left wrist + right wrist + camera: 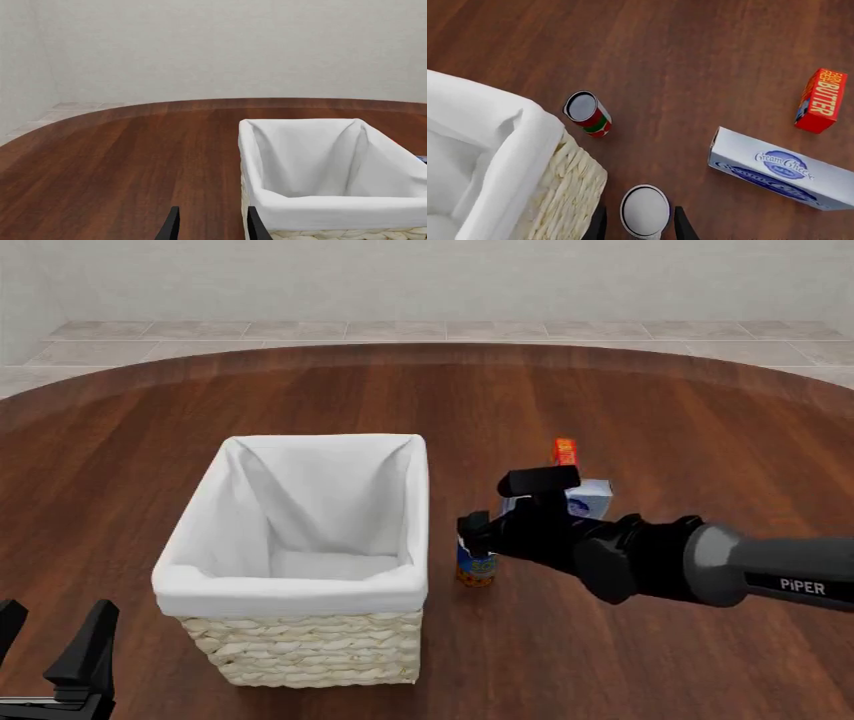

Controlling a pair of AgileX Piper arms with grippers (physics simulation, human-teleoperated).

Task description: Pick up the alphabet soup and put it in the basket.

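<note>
The alphabet soup [644, 210] is a small can with a pale silver top, standing upright on the table just right of the basket; its blue label with orange near the bottom [477, 568] shows in the front view. My right gripper [640, 227] is open, one finger on each side of the can with small gaps. The basket [400, 585] is pale wicker lined with white cloth, and its inside looks empty [320, 212]. My left gripper [51, 640] hangs open and empty at the near left, close to the basket's near corner [212, 227].
A second can with a red and green label [587, 112] stands by the basket's wall beyond the soup. A blue-and-white cream cheese box [780, 167] and a small orange-red butter box [820, 100] lie to the right. The table is dark wood [667, 410].
</note>
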